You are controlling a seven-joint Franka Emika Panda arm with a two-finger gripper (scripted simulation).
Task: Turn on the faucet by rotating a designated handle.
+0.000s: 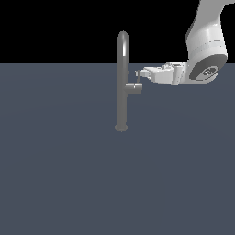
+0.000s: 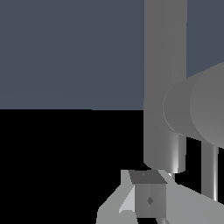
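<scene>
Grey metal makes up the faucet (image 1: 122,82), a tall slim pipe with an arched top that stands upright on a small round base flange on the flat slate-blue floor (image 1: 59,174), a little toward the far edge of that surface and near its middle from side to side in the exterior view. A short stubby cylinder juts from the pipe toward the exterior view's right, about halfway up. On the end of that stub sits the handle (image 1: 137,77), a thin short grey lever rod that points straight upward. The white arm (image 1: 206,46) comes in from the exterior view's upper right corner and bends so that its hand lies nearly level, reaching toward the pipe. The gripper (image 1: 139,73) is at the top of the lever rod, its fingertips right against or just beside the rod's upper end; the pictures are too small and too close to tell whether there is real contact. In the wrist view the pipe (image 2: 165,65) stands in the right part of the frame as a broad vertical column with the stub crossing it, and one pale finger (image 2: 148,197) with a dark pad shows close to the lens. Whether the jaws are parted or closed, I cannot tell from either view.
</scene>
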